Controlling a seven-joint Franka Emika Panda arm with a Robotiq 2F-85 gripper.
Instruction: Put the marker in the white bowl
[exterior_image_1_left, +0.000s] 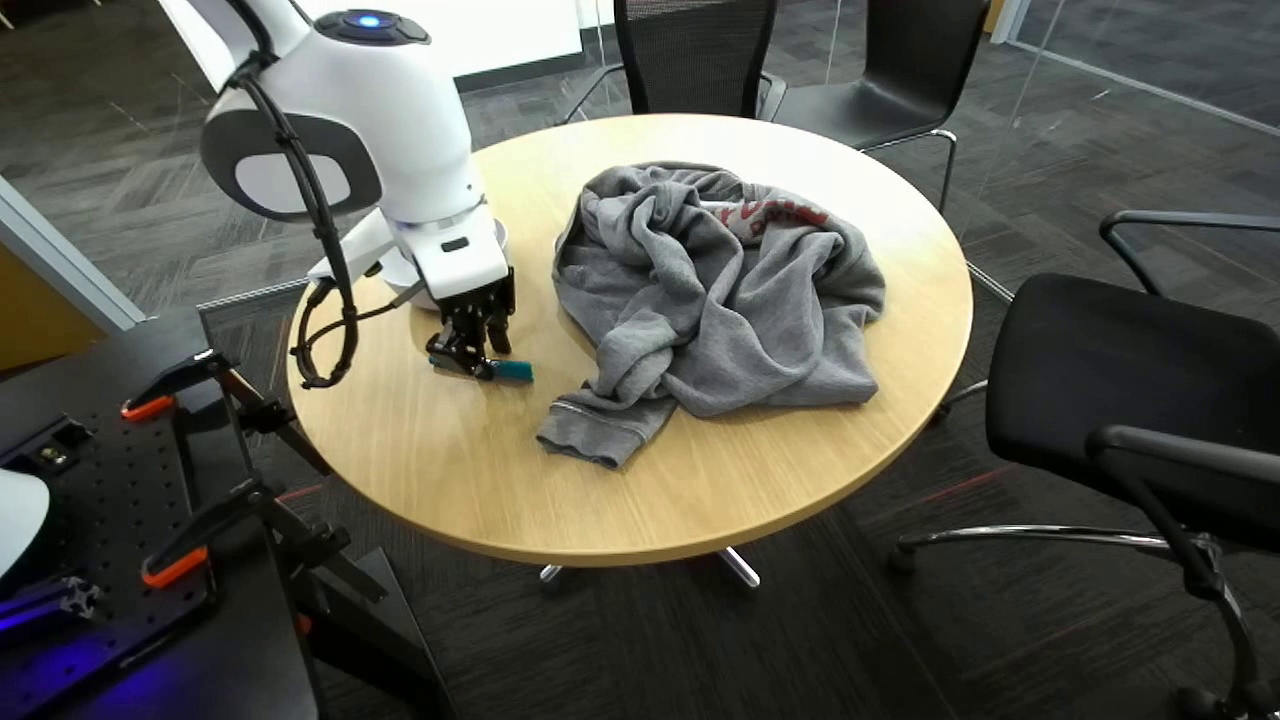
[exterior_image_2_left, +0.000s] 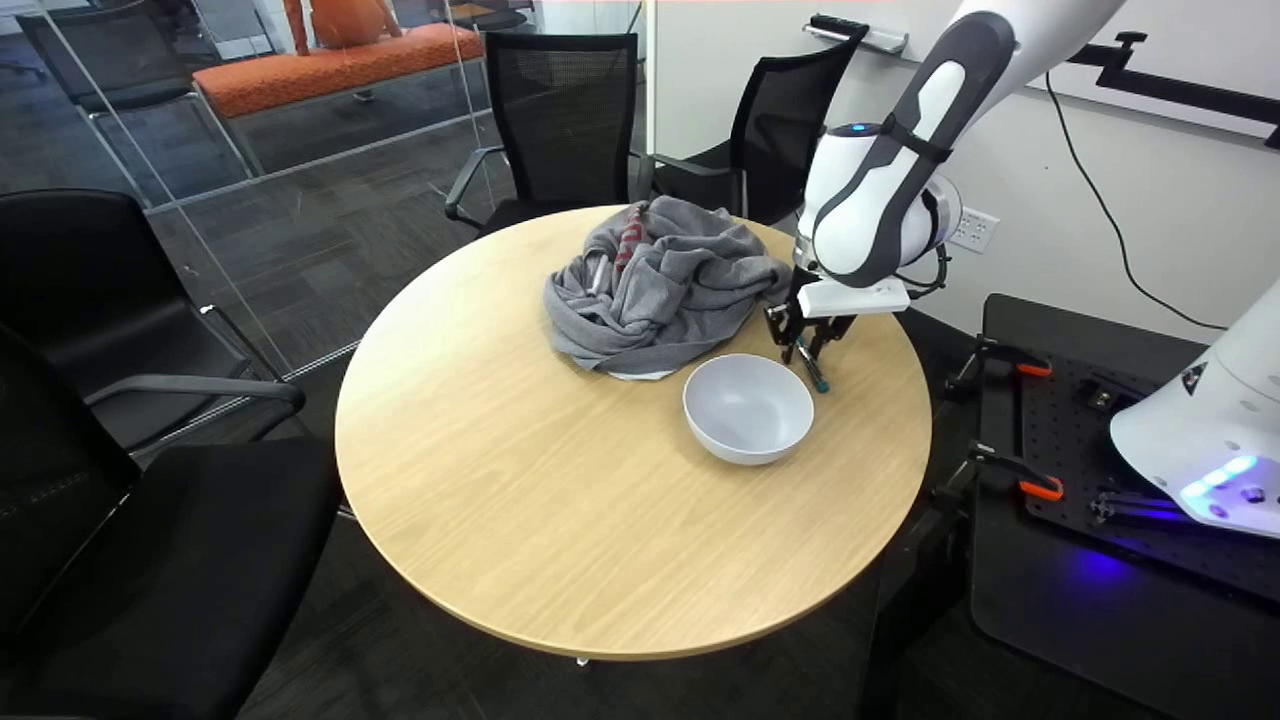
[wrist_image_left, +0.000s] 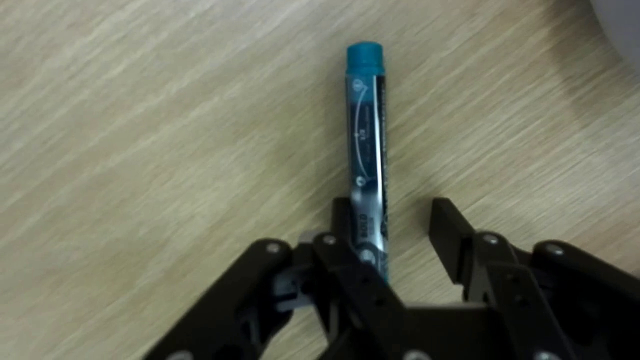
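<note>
The teal-and-black cylindrical marker lies on the round, light-wood desk, toward the edge facing the black stand. The black pincer is spread astride the marker: one finger sits just beside it, contact uncertain; a clear gap separates the opposite finger. The smooth white round bowl stands near, apart from the marker.

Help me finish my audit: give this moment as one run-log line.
tool: open, straddling marker; marker: on table, ungripped; white bowl: upright, nearby; status: marker outside bowl
</note>
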